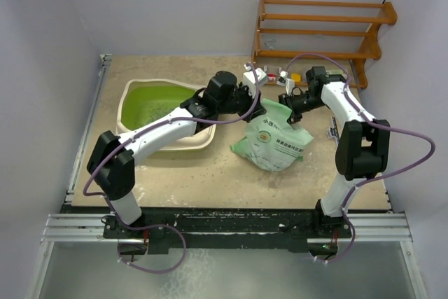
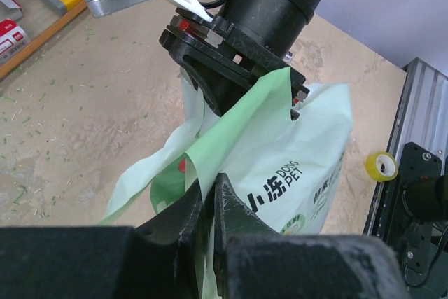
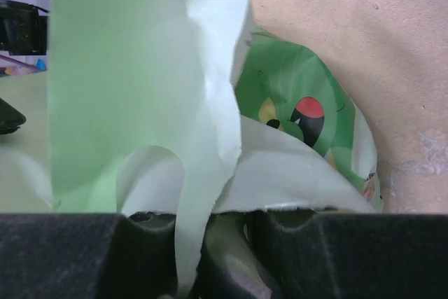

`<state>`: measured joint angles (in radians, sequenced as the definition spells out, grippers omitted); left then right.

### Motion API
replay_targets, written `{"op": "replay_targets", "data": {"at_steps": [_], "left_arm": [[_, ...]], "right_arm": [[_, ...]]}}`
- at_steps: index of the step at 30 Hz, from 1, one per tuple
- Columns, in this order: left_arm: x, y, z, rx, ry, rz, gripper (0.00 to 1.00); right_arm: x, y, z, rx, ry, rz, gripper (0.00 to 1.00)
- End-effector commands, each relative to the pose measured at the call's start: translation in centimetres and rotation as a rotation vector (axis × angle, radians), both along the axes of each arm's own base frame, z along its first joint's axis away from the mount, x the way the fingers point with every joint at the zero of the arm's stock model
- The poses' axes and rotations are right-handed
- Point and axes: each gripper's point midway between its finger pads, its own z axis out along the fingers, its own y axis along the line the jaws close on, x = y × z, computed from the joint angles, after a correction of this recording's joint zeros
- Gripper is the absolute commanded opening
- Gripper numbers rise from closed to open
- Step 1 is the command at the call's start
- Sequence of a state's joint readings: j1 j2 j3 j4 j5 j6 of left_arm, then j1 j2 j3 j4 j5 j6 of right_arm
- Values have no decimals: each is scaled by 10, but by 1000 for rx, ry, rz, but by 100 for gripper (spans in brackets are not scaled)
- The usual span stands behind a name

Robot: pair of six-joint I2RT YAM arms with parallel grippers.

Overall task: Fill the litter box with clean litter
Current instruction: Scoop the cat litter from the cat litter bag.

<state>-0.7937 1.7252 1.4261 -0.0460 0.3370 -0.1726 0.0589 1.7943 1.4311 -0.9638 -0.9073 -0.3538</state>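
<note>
At counter's point(image 1: 196, 176) middle: bag point(image 1: 274, 146) slumped upright, mouth up. Left claw point(image 2: 208, 187) clamped tight on film at bag's top edge. Right claw point(image 3: 213, 227) at same top, jaws part-way apart with flap between (real pinch or not, cannot tell). Toward far-left corner: litter box point(image 1: 136, 103), close beside bag, thin scatter of litter point(image 1: 157, 111) on green floor. Step judged: securing two-claw hold on bag mouth. Next calls for firm right grip, lift, carry left over box, tip mouth down.
</note>
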Motion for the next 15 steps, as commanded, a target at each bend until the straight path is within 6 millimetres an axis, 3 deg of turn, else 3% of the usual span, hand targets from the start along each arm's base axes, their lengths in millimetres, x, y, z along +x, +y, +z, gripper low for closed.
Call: {"op": "replay_targets", "data": {"at_steps": [1, 15], "left_arm": [[9, 13, 44, -51, -102, 62, 3], [3, 23, 54, -48, -114, 79, 3]], "right_arm": [[-40, 12, 42, 78, 164, -2, 0], [-42, 7, 70, 107, 132, -20, 0]]}}
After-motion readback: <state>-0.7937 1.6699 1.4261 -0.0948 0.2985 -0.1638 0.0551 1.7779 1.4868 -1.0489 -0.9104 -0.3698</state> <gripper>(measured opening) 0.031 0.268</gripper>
